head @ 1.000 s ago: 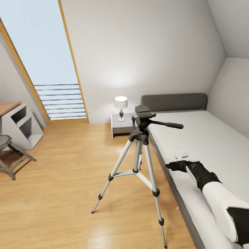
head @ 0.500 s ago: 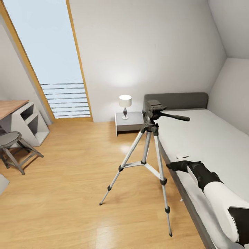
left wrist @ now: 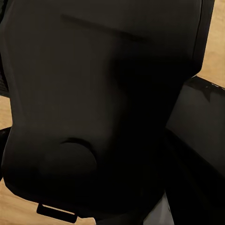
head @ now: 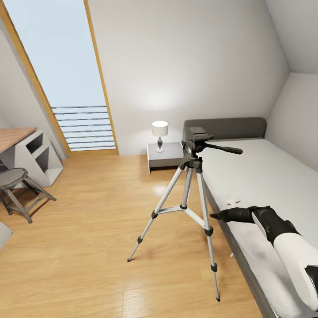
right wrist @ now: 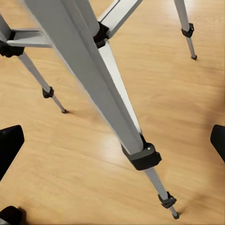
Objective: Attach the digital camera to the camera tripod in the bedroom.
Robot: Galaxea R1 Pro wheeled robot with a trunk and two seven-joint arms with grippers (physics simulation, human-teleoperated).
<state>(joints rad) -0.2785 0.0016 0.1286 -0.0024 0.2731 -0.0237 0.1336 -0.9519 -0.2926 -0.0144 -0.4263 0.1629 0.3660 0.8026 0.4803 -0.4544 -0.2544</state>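
Tripod (head: 190, 185) stands beside the bed (head: 265, 185); right gripper (head: 216, 216) released, near its leg.

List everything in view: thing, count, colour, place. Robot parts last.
camera tripod: one, silver-grey legs, black head and handle, standing on the floor beside the bed
bed: one, pale top, grey headboard, right side of the room
nightstand: one, grey, against the back wall beside the bed
lamp: one, white shade, on the nightstand
window: one tall pane, wood frame, left of the back wall
desk: one, wood top, far left
stool: one, grey, by the desk
floor: light wood
right gripper: one, black, over the bed's near edge, pointing toward the tripod; fingers spread apart in the right wrist view
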